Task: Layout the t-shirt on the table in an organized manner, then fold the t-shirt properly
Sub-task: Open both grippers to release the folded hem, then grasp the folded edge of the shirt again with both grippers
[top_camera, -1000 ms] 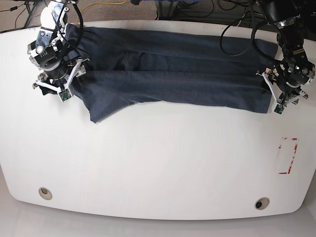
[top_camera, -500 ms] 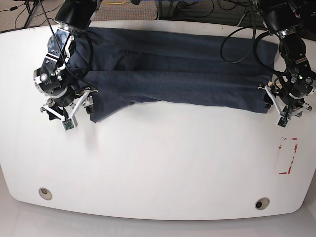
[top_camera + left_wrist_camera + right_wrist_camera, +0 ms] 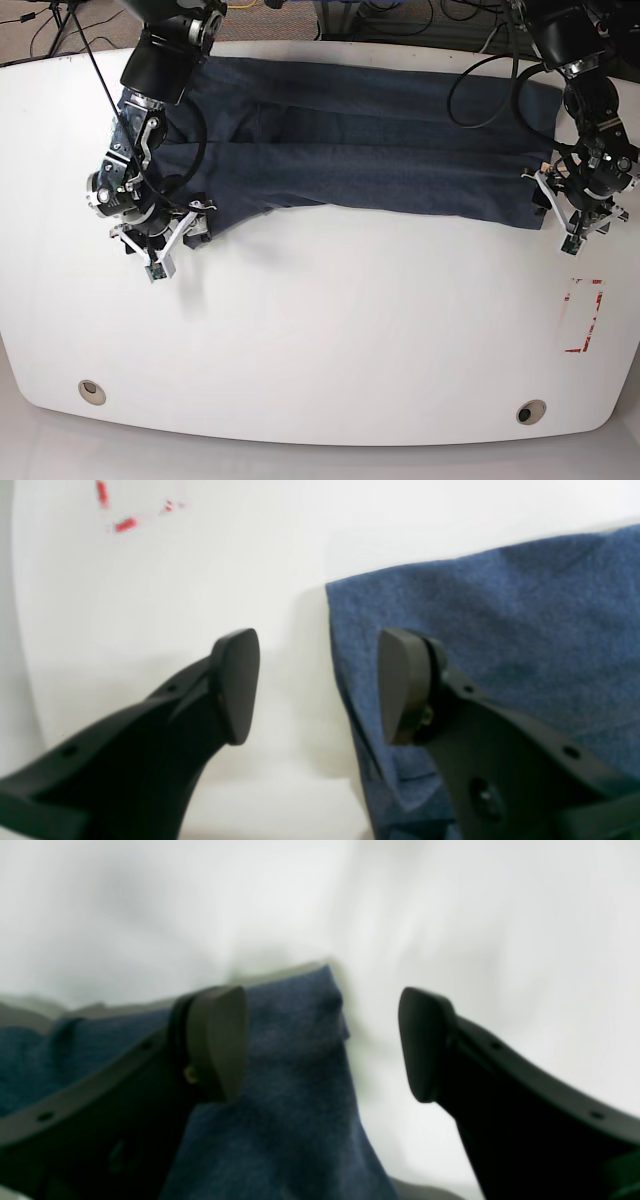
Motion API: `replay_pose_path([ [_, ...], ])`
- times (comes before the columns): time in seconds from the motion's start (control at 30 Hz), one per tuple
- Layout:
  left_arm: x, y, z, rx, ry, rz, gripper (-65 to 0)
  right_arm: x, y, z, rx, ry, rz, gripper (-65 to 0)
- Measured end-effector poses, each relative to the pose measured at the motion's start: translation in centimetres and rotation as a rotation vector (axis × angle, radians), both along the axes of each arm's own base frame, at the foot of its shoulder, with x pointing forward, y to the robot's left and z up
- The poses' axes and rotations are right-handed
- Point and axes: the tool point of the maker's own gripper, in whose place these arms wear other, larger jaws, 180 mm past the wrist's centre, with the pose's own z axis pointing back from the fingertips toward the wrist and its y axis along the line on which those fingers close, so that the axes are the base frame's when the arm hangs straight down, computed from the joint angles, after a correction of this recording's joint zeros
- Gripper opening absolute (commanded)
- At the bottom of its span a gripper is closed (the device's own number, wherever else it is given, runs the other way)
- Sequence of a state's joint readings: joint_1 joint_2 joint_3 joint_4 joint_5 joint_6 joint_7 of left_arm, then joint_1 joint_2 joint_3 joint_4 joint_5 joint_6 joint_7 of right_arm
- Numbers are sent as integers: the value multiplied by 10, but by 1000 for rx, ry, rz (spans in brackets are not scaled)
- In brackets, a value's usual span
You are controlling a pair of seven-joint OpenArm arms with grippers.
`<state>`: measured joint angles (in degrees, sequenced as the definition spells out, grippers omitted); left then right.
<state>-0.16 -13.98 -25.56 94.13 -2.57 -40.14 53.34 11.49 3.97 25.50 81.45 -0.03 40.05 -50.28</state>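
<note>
White table (image 3: pixel 320 340) w/ red marking (image 3: pixel 583 315), navy t-shirt (image 3: pixel 380 150) (no print legible), left gripper (image 3: pixel 317 685) & right gripper (image 3: pixel 320 1042) both agape.

Lighting is bright and even, and the glossy table (image 3: pixel 320 330) washes out almost to pure white. Soft shadows lie directly under the left gripper (image 3: pixel 317 685) and along the cloth edge beside it. The right wrist view is slightly soft: the cloth edge beyond the right gripper (image 3: pixel 322 1042) still shows clearly against the white table. The base view is sharp, with curved distortion at its edges.
</note>
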Motion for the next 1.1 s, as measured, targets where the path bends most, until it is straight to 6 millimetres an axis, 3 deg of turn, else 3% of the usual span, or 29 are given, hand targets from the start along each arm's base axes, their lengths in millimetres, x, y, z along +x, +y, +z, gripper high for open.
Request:
replay_pose_path([
  [0.13, -2, 1, -2, -1, 8, 2, -304, 1, 5, -11, 38, 2, -2, -208],
  [0.2, -1, 1, -2, -2, 7, 2, -304, 0, 8, -15, 49, 9, -1, -239],
  [0.47, -2, 1, -4, -6, 12, 4, -304, -2, 8, -17, 50, 13, -2, -648],
  [0.7, -7, 6, -32, -70, 78, 46, -299, -7, 18, -22, 73, 22, 3, -615],
  [0.93, 3, 41, -42, -163, 65, 196, -299, -9, 20, -23, 76, 23, 4, -620],
  [1.1, 15, 30, -54, -228, 86, 198, -299, -12, 20, -23, 74, 18, 3, -620],
])
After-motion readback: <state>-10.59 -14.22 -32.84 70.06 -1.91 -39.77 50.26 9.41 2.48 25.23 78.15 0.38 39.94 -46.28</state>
